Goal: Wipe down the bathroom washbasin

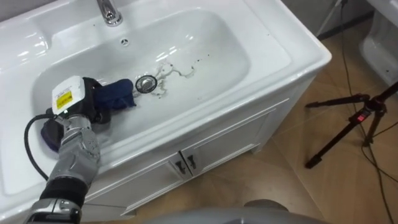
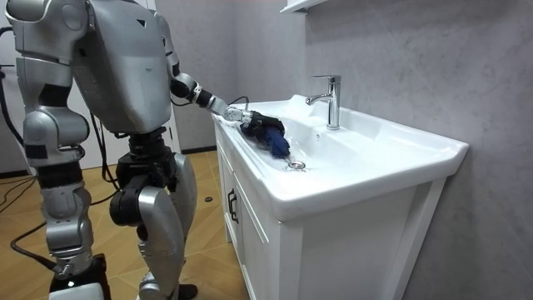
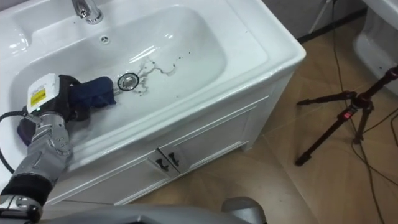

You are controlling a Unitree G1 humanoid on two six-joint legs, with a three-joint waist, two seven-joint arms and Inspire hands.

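Left robot hand (image 1: 92, 102): down inside the basin, left of the drain, clenched on the cloth; arm coming in from the lower left, over the front rim.
Cloth (image 1: 119, 94): dark blue, bunched, lying on the basin floor; one end under the fingers, the other reaching right to just beside the drain; a further blue fold showing behind the wrist, lower left.
Basin (image 1: 249, 56): white, oblong, glossy, set in a white top.
Drain (image 1: 147, 84): round metal ring at the lowest part of the bowl, uncovered.
Marks (image 1: 177, 70): thin dark squiggles and specks on the basin floor, right of the drain, apart from the cloth.
Tap (image 1: 109, 11): chrome, at the back rim, above a small overflow hole (image 1: 124, 42).
Cabinet (image 1: 217, 143): white, under the basin, two doors with small dark handles meeting in the middle.
Tripod (image 1: 354, 118): black, on the wooden floor, well right of the cabinet.
Stance: upright in front of the cabinet's doors, at the room view's left, left arm stretched out over the rim.
Right robot hand (image 2: 77, 279): low at the robot's side, at the room view's lower left; state impossible to tell.
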